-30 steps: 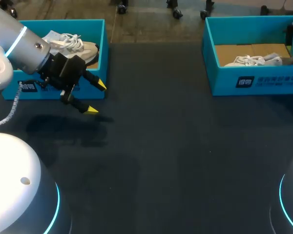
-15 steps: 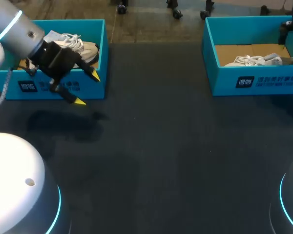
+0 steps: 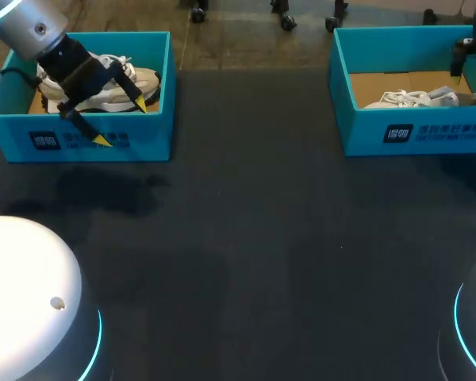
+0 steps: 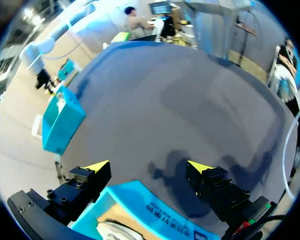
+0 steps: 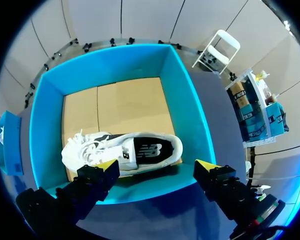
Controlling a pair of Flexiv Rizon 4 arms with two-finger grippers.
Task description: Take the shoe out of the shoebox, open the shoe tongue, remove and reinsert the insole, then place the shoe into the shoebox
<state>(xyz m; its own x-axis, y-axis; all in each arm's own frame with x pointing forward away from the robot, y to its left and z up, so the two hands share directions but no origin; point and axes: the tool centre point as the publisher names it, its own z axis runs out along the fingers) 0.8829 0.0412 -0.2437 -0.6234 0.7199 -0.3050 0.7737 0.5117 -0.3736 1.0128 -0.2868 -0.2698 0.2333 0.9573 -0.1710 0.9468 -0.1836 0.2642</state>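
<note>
Two teal shoeboxes stand at the far side of the dark counter (image 3: 262, 238), well apart. The left shoebox (image 3: 87, 141) holds a white shoe (image 3: 139, 79). The right shoebox (image 3: 416, 131) holds a second white shoe (image 3: 401, 98).

The left jaws hang above the near wall of the left shoebox. They are spread wide with nothing between them, and one yellow fingertip (image 3: 141, 104) is just beside the white shoe. In the left wrist view that box's near wall (image 4: 155, 210) shows between the two fingers.

The right jaws are also apart and empty, poised over the right shoebox (image 5: 45, 120). In the right wrist view the second white shoe (image 5: 135, 152) lies sole down along the near wall on the cardboard lining. Its opening faces up, so the dark insole (image 5: 150, 150) shows, and the loose laces (image 5: 85, 142) trail off at the toe end.

Neither shoe is out yet, so the lift from the box looks like the step in hand.

A sneaker like this is probably light. Its upper is likely soft and would cave in under a hard squeeze, while the sole and heel cup are stiffer. The better hold is likely across the heel collar or the sides at midfoot, low enough to catch the sole's edge. The laces could snag on a fingertip or the box wall. The insole is likely thin and floppy, and best pinched at its heel edge.
</note>
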